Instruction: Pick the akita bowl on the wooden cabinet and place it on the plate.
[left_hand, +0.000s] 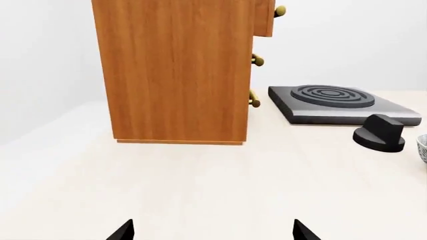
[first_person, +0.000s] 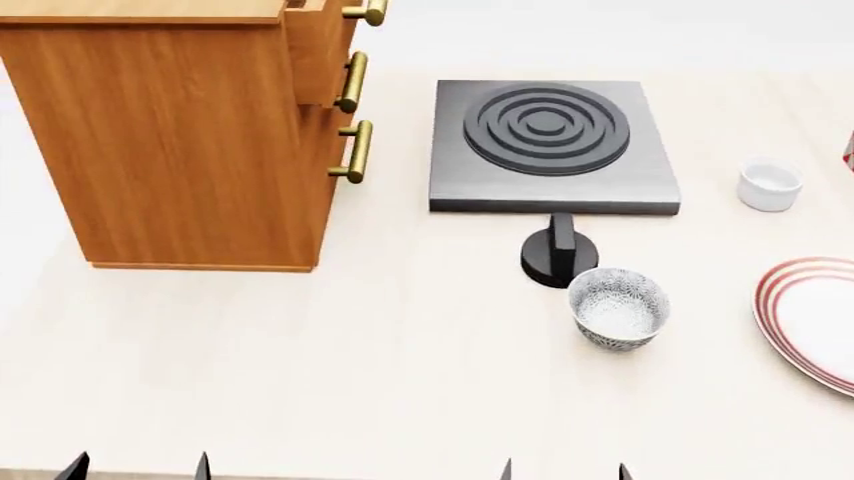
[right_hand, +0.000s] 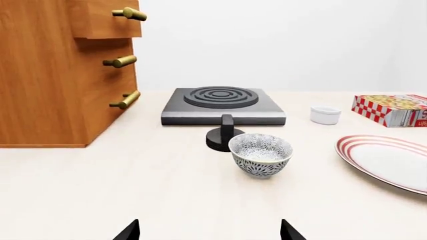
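Note:
The wooden cabinet (first_person: 187, 140) (left_hand: 173, 70) (right_hand: 40, 75) stands at the back left, its top drawer slightly pulled out. Only a strip of its top shows, and the akita bowl on it is out of view. A speckled bowl (first_person: 618, 307) (right_hand: 260, 154) sits upright on the table, apart from the cabinet. The plate (first_person: 814, 320) (right_hand: 393, 160), white with red rings, lies to the right of that bowl, cut off by the frame edge. My left gripper (first_person: 138, 468) (left_hand: 210, 232) and right gripper (first_person: 565, 470) (right_hand: 208, 231) hover at the near table edge, both open and holding nothing.
A dark square stove (first_person: 547, 145) lies behind the speckled bowl, with its black knob (first_person: 558, 255) just in front of it. A small white ramekin (first_person: 770, 185) stands at the back right, and a red-and-white box (right_hand: 393, 109) lies beyond it.

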